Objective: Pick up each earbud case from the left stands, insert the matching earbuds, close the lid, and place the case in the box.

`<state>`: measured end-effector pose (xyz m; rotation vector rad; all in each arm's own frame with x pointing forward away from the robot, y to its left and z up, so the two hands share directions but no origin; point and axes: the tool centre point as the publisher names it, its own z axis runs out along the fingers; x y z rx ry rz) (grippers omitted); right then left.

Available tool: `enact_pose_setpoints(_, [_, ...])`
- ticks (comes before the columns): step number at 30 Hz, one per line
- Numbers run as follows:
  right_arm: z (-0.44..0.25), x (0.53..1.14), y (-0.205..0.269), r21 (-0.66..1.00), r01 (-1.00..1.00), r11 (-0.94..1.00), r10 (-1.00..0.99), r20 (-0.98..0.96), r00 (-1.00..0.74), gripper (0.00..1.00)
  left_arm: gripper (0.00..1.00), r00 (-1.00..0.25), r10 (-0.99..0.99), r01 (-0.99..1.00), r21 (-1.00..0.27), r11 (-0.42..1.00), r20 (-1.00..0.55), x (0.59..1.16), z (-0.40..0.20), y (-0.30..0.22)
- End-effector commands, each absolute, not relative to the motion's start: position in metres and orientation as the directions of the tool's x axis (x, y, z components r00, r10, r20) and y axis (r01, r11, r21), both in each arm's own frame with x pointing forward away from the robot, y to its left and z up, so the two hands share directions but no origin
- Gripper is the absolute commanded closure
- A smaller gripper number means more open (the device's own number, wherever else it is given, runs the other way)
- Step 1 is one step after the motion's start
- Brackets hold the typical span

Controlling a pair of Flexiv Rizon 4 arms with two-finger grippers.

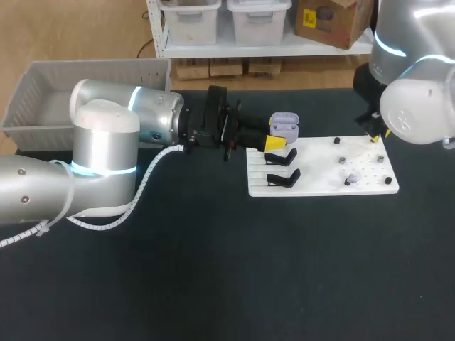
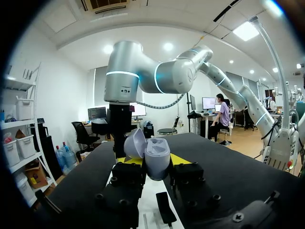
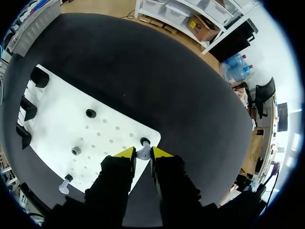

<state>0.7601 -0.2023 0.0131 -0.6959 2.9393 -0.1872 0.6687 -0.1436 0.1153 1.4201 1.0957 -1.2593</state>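
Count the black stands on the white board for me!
3. The black plastic stands sit in a row along one edge of the flat white board: one end, the middle, the other end.

Left arm [image 1: 106, 135] lies level, left tool [image 1: 276, 143] clamped on the open earbud case [image 1: 284, 124]; right arm [image 1: 416, 71] points down, right tool [image 3: 143, 153] pinching an earbud [image 3: 143, 149].
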Motion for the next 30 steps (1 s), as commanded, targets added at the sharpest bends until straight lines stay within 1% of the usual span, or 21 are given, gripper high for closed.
enact_pose_setpoints(1, [0.027, 0.748, -0.201, -0.161, -0.435, 0.886, -0.453, -0.102, -0.886, 1.00, 1.00, 0.085, 0.043, 0.980, 0.076, -0.183, -0.995, 0.668, 0.114, -0.143])
enact_pose_setpoints(7, [0.068, 0.725, -0.195, -0.167, -0.396, 0.903, -0.417, -0.125, -0.900, 1.00, 1.00, 0.085, 0.043, 0.980, 0.076, -0.183, -0.995, 0.668, 0.114, -0.143])
enact_pose_setpoints(11, [0.094, 0.706, -0.186, -0.150, -0.360, 0.921, -0.375, -0.090, -0.923, 1.00, 1.00, 0.085, 0.043, 0.980, 0.076, -0.183, -0.995, 0.668, 0.114, -0.143])
enact_pose_setpoints(16, [0.116, 0.686, -0.178, -0.065, -0.333, 0.941, -0.336, -0.047, -0.941, 1.00, 1.00, 0.085, 0.043, 0.980, 0.076, -0.183, -0.995, 0.668, 0.114, -0.143])
enact_pose_setpoints(30, [0.117, 0.684, -0.177, -0.061, -0.333, 0.941, -0.336, -0.038, -0.941, 1.00, 1.00, 0.085, 0.043, 0.980, 0.076, -0.183, -0.995, 0.668, 0.114, -0.143])
